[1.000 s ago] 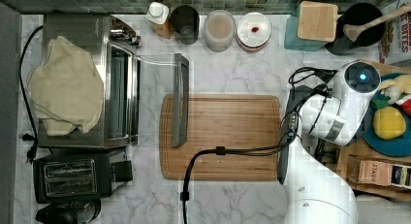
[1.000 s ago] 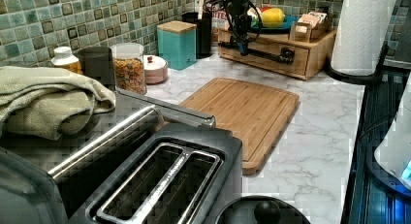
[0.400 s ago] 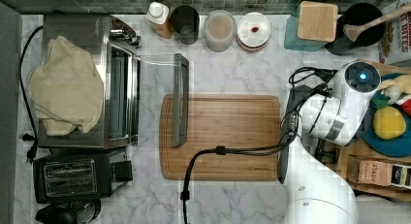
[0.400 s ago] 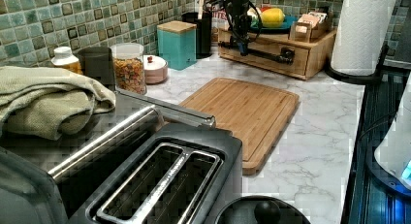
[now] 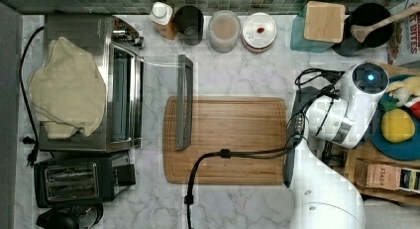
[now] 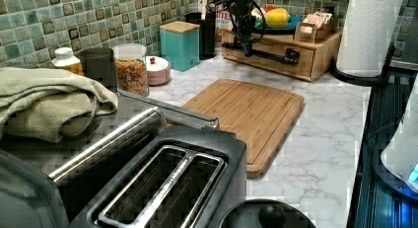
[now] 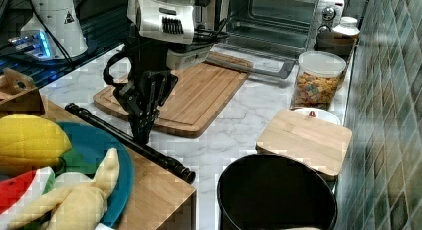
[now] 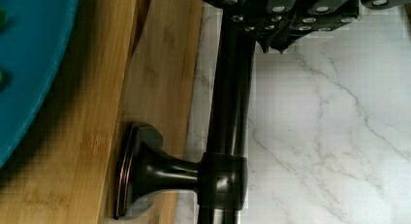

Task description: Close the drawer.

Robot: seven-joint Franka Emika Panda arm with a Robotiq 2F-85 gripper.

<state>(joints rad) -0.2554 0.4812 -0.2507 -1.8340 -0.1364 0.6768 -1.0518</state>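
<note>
The drawer's light bamboo front [image 6: 296,61] sits about flush in its wooden box [image 7: 157,192]; its inside is hidden. A dark bar handle [image 7: 166,162] runs along the front, seen close up in the wrist view as the handle [image 8: 231,112] on the drawer front [image 8: 162,88]. My gripper [image 7: 142,133] points down with its fingers together, the tips against the bar on the counter side. In the left view my gripper [image 6: 246,46] stands at the bar's left half. From above, the white arm [image 5: 341,115] covers it beside the handle [image 5: 289,159].
A wooden cutting board [image 5: 228,140] lies on the marble just beyond the handle. The toaster oven [image 5: 89,80] stands with its glass door [image 5: 183,100] down over the board. A blue plate of toy food [image 7: 74,165] rests on the box, with jars [image 5: 223,30] and a black pot [image 7: 276,195] nearby.
</note>
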